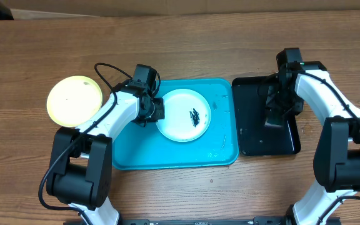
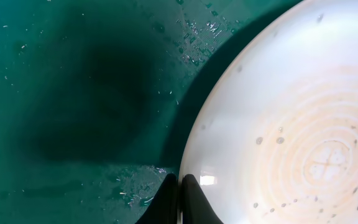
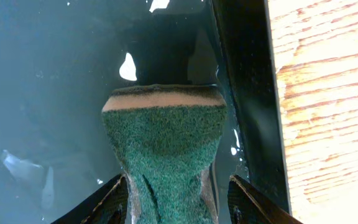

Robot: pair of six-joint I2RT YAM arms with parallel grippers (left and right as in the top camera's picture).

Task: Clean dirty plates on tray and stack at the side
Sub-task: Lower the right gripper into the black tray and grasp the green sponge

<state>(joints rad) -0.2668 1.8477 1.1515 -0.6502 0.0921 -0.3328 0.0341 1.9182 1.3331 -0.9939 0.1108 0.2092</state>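
Overhead: wooden table; left pincer clamps white plate, right pincer gapes around sponge.

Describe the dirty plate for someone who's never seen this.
On the large turquoise rectangular plastic tray lies a small round white plastic plate, its rim pinched by the left gripper. Unlike the round pale yellow plastic plate beside the tray, it carries dark specks.
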